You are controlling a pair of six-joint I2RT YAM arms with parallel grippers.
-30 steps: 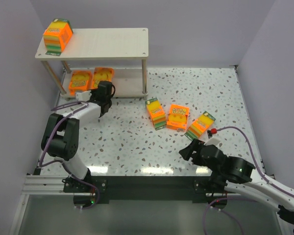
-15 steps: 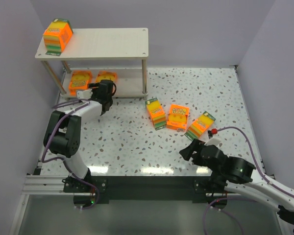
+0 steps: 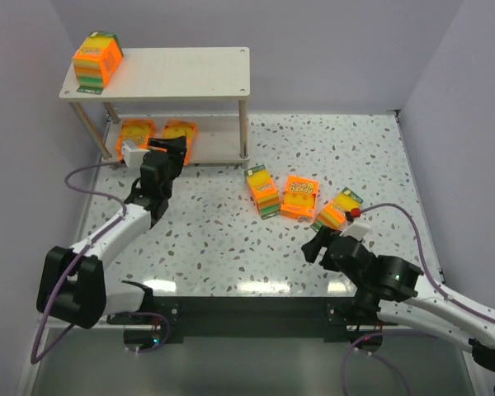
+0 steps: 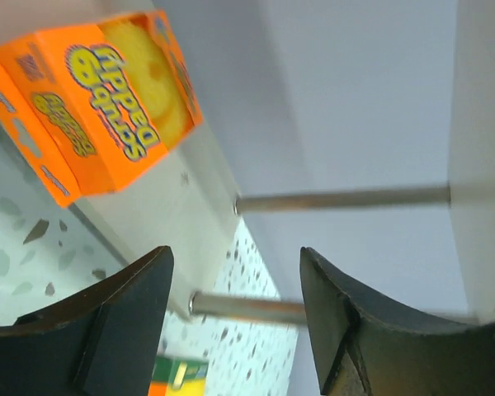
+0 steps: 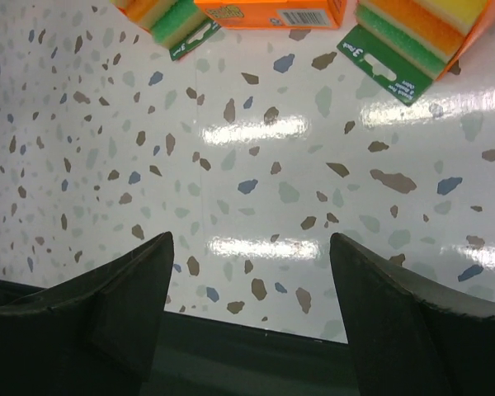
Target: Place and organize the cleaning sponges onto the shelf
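The shelf [image 3: 181, 70] stands at the back left. A thick sponge pack [image 3: 96, 58] sits on its top board's left end. On the lower board lie two flat orange packs [image 3: 134, 134] [image 3: 180, 130]. My left gripper [image 3: 173, 148] is open and empty just in front of the lower board [image 4: 169, 214]; in the left wrist view [image 4: 235, 322] the right flat pack [image 4: 99, 107] lies ahead of its fingers. On the table lie a thick pack [image 3: 262, 191], a flat pack [image 3: 299, 196] and another thick pack [image 3: 337, 210]. My right gripper [image 3: 316, 245] [image 5: 247, 305] hangs open and empty just short of them.
The shelf's thin front right leg [image 3: 243, 130] stands between the lower board and the table packs. Side walls close in left and right. The table's dark front edge [image 5: 256, 338] lies under my right gripper.
My left gripper opened, left the second flat pack on the lower board and drew back a little. The right gripper edged towards the table packs.
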